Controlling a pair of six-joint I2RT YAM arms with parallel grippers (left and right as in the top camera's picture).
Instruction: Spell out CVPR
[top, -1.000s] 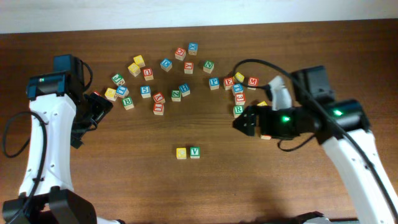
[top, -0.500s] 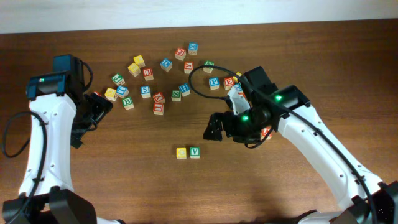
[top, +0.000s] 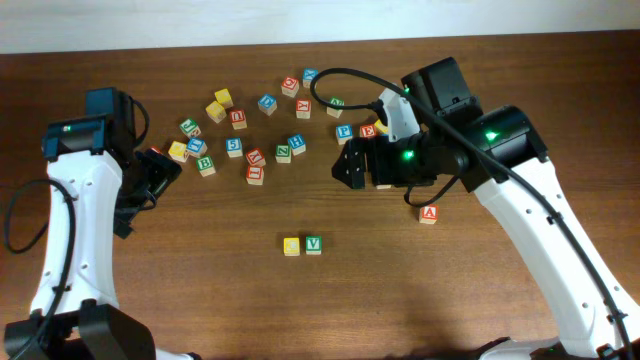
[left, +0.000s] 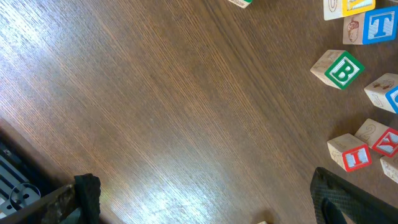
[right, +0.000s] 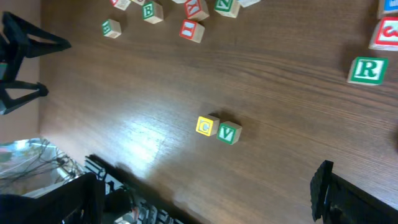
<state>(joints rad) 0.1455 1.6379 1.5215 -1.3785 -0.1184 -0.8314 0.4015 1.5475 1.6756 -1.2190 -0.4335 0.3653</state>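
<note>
Centrally, we see the yellow C block (top: 291, 245) just apart from the green V block (top: 314, 244), with C at V's 9 o'clock on the table (top: 480, 300). The blue P block (top: 344, 131) lies at their 1 o'clock. In the right wrist view the green R block (right: 367, 70) sits at their 2 o'clock. Our right gripper (top: 346, 170) hovers at P's 6 o'clock, jaws wide apart and holding nothing. Our left gripper (top: 163, 175), at the pair's 10 o'clock, likewise has its jaws apart.

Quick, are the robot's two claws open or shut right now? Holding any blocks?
Left gripper: open, holding nothing.
Right gripper: open, holding nothing.
</note>
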